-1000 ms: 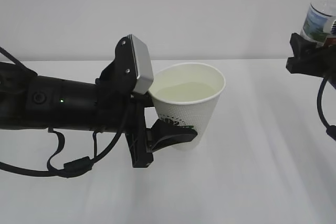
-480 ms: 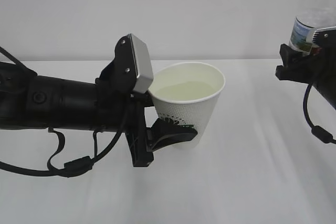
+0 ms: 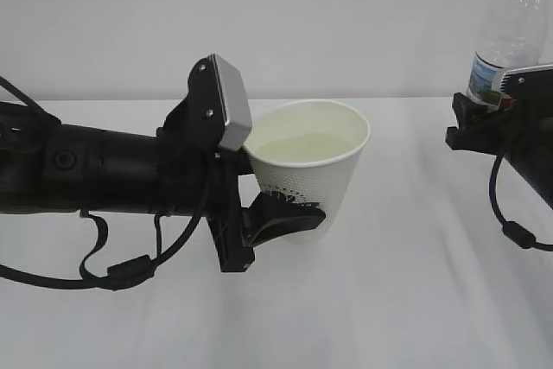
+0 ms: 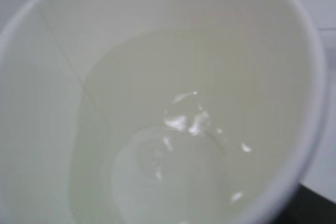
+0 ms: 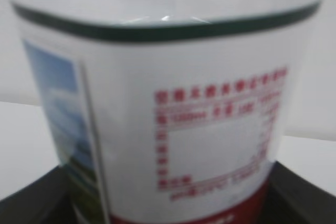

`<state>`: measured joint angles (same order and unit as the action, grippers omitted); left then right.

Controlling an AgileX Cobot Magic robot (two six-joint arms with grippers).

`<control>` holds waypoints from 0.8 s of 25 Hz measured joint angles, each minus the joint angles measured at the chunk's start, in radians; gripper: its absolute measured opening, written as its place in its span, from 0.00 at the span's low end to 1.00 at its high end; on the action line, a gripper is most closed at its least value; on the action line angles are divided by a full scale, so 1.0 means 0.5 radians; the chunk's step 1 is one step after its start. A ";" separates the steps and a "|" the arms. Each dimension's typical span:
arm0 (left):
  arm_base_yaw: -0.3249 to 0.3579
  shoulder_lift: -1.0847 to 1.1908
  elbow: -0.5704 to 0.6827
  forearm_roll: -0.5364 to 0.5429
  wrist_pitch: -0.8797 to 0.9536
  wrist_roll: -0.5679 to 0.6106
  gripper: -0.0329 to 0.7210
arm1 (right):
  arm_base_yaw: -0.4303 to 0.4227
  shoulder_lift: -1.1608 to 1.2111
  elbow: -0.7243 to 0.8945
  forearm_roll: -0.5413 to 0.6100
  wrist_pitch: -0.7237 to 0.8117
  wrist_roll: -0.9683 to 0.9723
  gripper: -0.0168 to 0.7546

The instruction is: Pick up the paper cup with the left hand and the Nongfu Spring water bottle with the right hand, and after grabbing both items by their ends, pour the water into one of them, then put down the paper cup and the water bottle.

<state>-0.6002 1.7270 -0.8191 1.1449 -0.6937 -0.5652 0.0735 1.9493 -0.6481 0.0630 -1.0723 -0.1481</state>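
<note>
The white paper cup [image 3: 315, 174] is held upright above mid-table, my left gripper [image 3: 294, 205] shut on its lower wall, one black finger [image 3: 285, 218] curving across the green logo. A pale pool of water [image 3: 304, 149] lies in the cup; the left wrist view looks straight down into the cup [image 4: 47, 77] at that water [image 4: 173, 171]. The cup's base does not touch the table. At the far right my right gripper [image 3: 484, 118] is shut on the lower end of the upright Nongfu Spring water bottle [image 3: 505, 36]. Its label [image 5: 173, 129] fills the right wrist view between dark fingers [image 5: 31, 192].
A white table [image 3: 406, 300] runs under both arms, with a plain pale wall [image 3: 346, 15] behind it. The left arm's black cable [image 3: 112, 278] loops down near the table's front left. The right arm's cable [image 3: 510, 231] hangs at the right edge.
The right arm has moved left and lower with the bottle, so the neck and red ring now show. The left arm and the cup have stayed still.
</note>
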 joint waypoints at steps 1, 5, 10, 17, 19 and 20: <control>0.000 0.000 0.000 -0.026 0.000 0.000 0.68 | 0.000 0.000 0.000 0.000 -0.005 0.009 0.70; 0.000 0.000 0.000 -0.170 0.000 0.000 0.68 | 0.000 0.000 -0.004 -0.013 -0.008 0.025 0.70; 0.000 0.000 0.000 -0.299 0.001 0.000 0.68 | 0.000 0.000 -0.004 -0.060 -0.013 0.032 0.70; 0.000 0.000 0.000 -0.364 0.004 0.000 0.68 | 0.000 0.000 -0.004 -0.084 -0.013 0.037 0.70; 0.000 0.000 0.000 -0.400 0.008 0.029 0.68 | 0.000 0.000 -0.004 -0.084 -0.013 0.037 0.70; 0.000 0.000 0.000 -0.420 0.013 0.056 0.68 | 0.000 0.000 -0.004 -0.084 -0.013 0.037 0.70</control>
<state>-0.6002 1.7270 -0.8191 0.9350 -0.6872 -0.5374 0.0735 1.9493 -0.6500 0.0209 -1.0786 -0.1298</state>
